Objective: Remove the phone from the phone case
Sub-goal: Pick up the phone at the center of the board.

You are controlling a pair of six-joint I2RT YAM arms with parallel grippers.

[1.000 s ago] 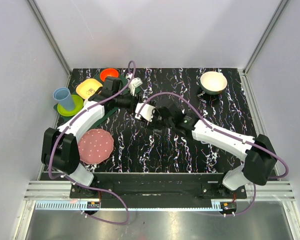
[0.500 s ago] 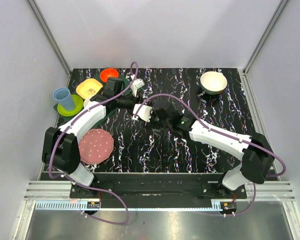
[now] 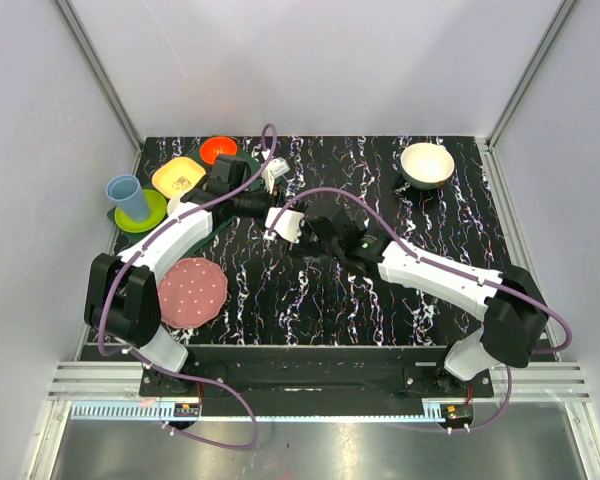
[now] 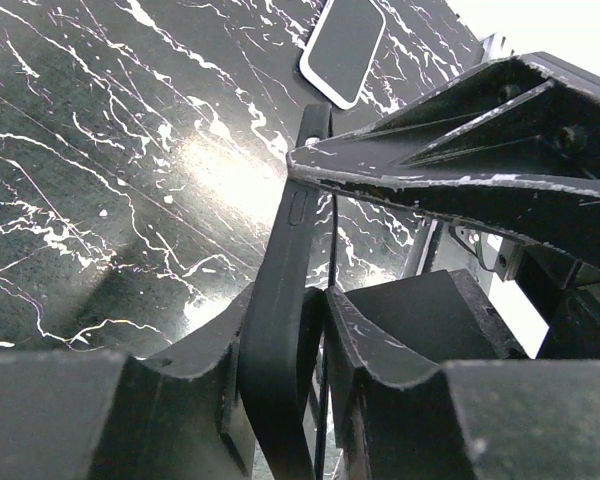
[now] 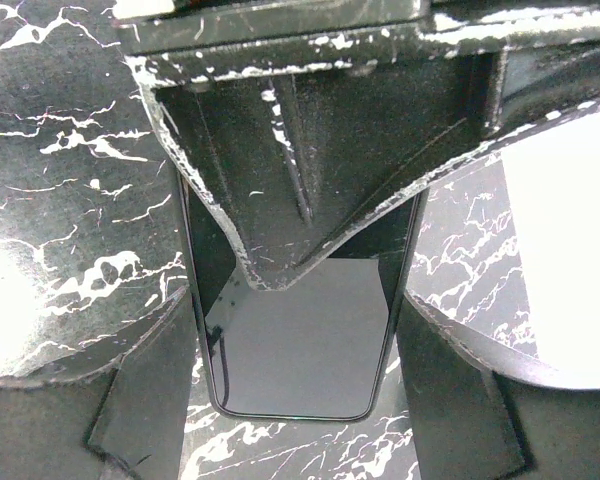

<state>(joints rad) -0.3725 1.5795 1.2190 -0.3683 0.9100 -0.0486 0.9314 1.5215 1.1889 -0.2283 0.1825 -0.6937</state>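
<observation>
Near the table's [image 3: 320, 300] middle, both arms meet over the phone [image 5: 300, 360], which sits in its case [image 4: 280, 330]. The left gripper [image 4: 298, 310] is nearly closed and pinches the case across its thin side; one finger lies over the screen's far end. The right gripper [image 5: 300, 310] stands wide, with a pad against each long edge, so it holds the phone across its width at the near end. Whether the phone rests on the table or hangs just above it, I cannot tell.

Beyond the case a dark slab with a white rim [image 4: 344, 45] lies flat, apart from it.

The far left corner is crowded. A blue cup [image 3: 127, 195] stands on a green plate [image 3: 156, 216] at the left edge. A yellow dish [image 3: 177, 178] and an orange bowl [image 3: 218, 148] sit just beside them, close to the left arm. A pink plate [image 3: 192, 291] lies near the left arm's base. A white bowl [image 3: 426, 163] sits by the far edge on the right, well apart from both grippers. Bare tabletop lies between the grippers and the bowl, and along the near strip. Walls rise close to the left, far and right edges.
</observation>
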